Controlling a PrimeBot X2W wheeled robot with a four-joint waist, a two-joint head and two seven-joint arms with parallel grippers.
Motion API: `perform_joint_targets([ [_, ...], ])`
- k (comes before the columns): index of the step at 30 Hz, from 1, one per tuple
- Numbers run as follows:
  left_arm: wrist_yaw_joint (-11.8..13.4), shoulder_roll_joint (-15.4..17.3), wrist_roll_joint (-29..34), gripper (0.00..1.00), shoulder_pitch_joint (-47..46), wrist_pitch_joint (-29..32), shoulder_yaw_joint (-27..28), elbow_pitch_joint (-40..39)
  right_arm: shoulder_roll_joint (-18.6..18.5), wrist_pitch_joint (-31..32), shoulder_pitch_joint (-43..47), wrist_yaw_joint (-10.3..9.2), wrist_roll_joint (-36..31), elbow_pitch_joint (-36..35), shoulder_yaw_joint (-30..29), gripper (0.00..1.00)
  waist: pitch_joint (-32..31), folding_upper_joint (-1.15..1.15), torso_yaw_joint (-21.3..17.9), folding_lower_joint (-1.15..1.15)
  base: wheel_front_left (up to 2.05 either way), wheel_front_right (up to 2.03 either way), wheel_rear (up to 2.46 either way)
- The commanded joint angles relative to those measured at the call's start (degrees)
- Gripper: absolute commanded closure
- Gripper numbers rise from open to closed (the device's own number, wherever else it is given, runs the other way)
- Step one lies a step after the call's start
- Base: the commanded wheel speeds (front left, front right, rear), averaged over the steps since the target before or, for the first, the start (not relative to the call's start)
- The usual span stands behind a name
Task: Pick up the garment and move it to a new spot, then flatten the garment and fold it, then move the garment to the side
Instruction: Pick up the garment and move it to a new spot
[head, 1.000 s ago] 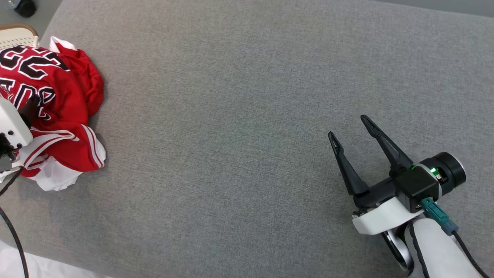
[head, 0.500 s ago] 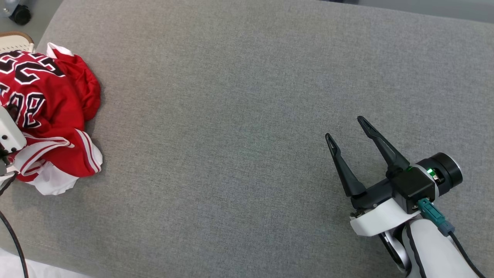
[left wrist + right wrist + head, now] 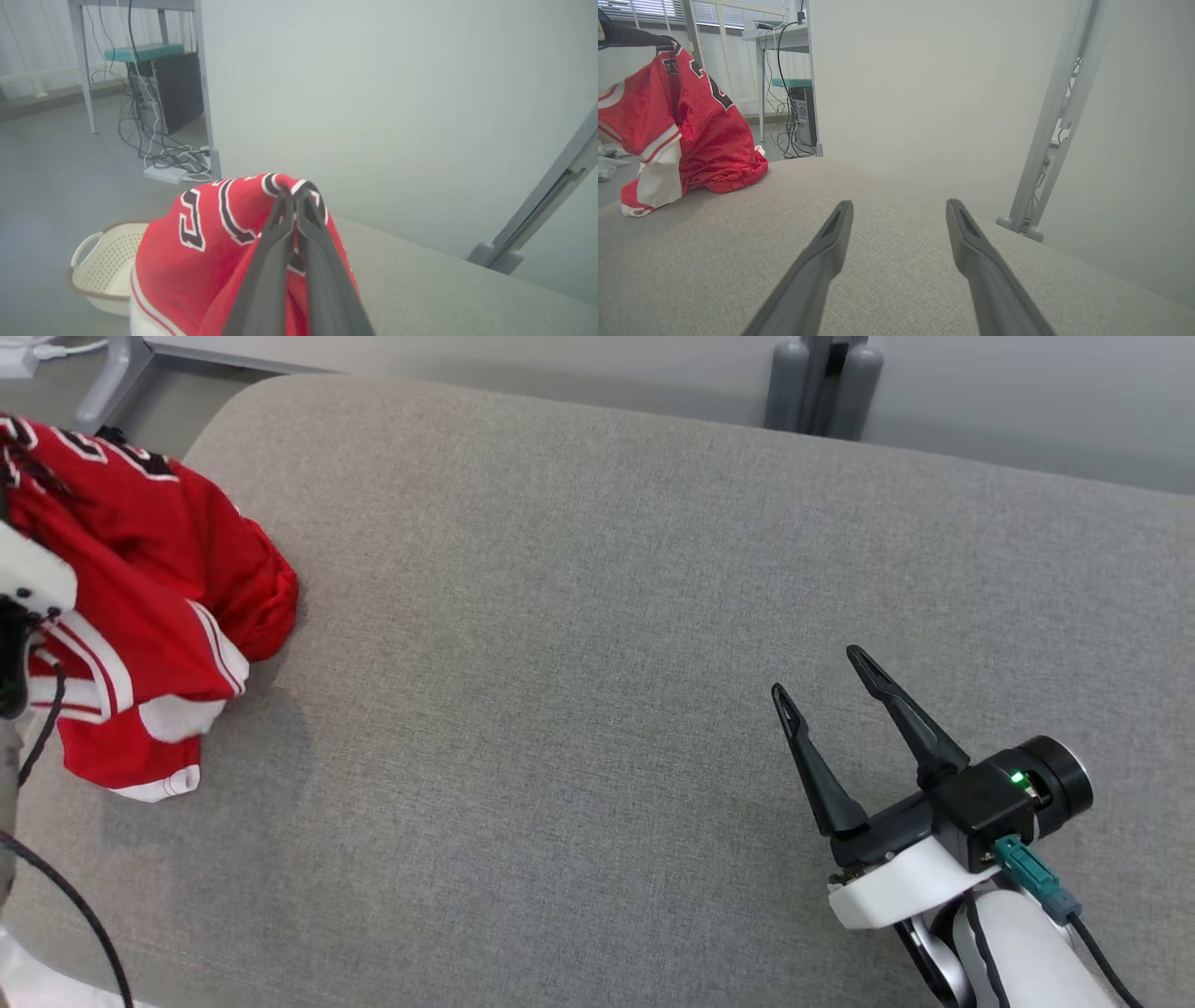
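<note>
Head view: one garment, a red jersey with white trim and black lettering, hangs bunched at the far-left end of the single grey cloth-covered worktop. The right pincer sits at the lower right. Its two dark fingers are spread wide with nothing between them, and it is well apart from the garment.

Left wrist view: the left pincer has its two fingers pressed together on a fold at the top of the garment, which drapes down from the tips on both sides. One pale perforated basket stands on the floor past the worktop's end.

Right wrist view: the right pincer's fingers stand wide apart and empty above bare worktop. The garment is at the far left, pinched at its top by the left pincer, with its lower folds resting on the worktop's end.
</note>
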Motion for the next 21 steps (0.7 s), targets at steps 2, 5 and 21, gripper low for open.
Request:
perform_joint_targets([
  [2,-0.10,-1.00,-0.08,1.00,-0.90,-2.56,-1.00,-2.46,0.37,-0.16,0.79,-0.01,0.50,0.24,-0.68,0.00,-2.20,0.00,-0.10,0.00,0.00,0.00,0.00],
  [5,-0.10,-2.15,-0.24,1.00,-0.52,-4.90,-2.79,-7.04,1.19,-0.16,1.56,-0.01,0.87,0.30,-1.03,0.00,-4.34,0.00,-0.73,0.00,0.00,0.00,0.00],
  [21,-0.12,-8.05,-2.79,1.00,4.78,-1.67,-13.89,-28.39,2.01,-0.15,1.31,-0.01,2.51,-1.61,-4.90,0.00,-9.66,0.00,-11.85,0.00,0.00,0.00,0.00],
])
